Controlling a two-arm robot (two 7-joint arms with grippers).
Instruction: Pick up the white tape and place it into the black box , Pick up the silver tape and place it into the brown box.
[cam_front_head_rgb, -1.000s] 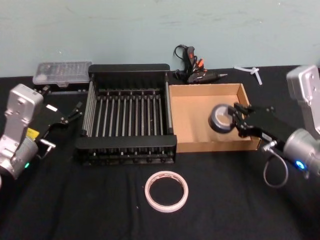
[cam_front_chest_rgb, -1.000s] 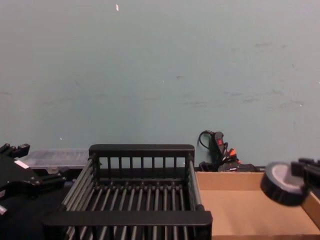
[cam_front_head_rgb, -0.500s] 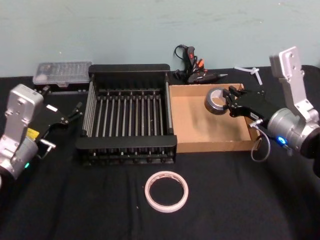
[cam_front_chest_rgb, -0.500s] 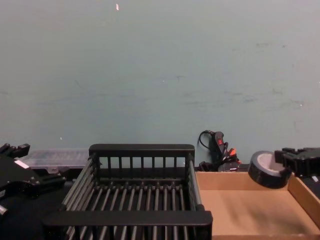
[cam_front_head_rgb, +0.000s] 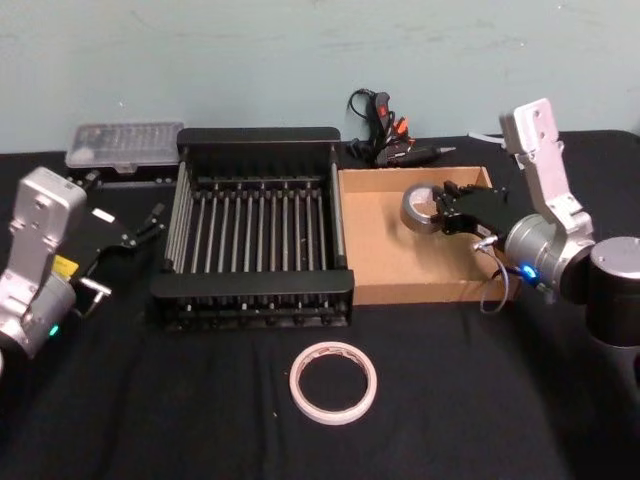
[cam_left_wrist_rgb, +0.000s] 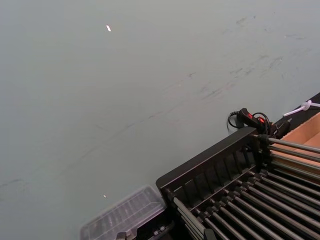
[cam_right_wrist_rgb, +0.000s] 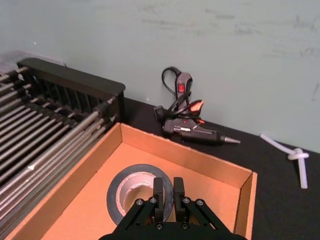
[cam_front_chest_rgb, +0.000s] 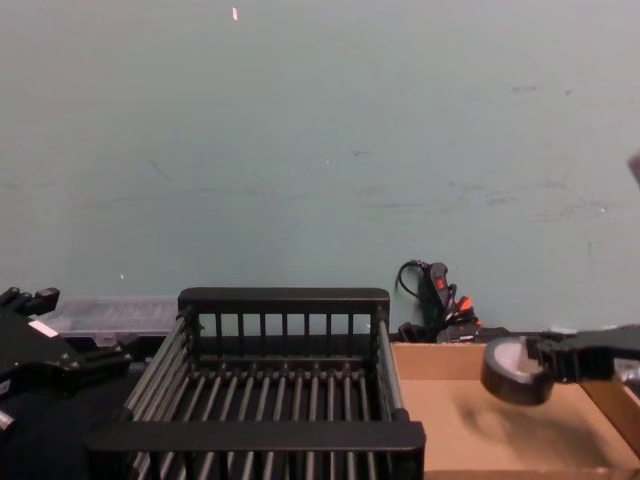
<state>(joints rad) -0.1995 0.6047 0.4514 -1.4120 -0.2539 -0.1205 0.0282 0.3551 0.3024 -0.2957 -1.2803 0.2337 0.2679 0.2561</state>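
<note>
Right gripper (cam_front_head_rgb: 440, 208) clamping silver tape (cam_front_head_rgb: 419, 209) above brown box (cam_front_head_rgb: 385, 262)

matt cardboard brown box (cam_front_head_rgb: 390, 250), plastic black box (cam_front_head_rgb: 255, 215) (glossy bars).

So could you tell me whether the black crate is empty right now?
Empty: only bare bars show inside the black crate.

right gripper (cam_right_wrist_rgb: 164, 192) pinching the silver tape (cam_right_wrist_rgb: 135, 192) by its rim, over the brown box (cam_right_wrist_rgb: 200, 165), glue gun (cam_right_wrist_rgb: 192, 127) just behind it.
</note>
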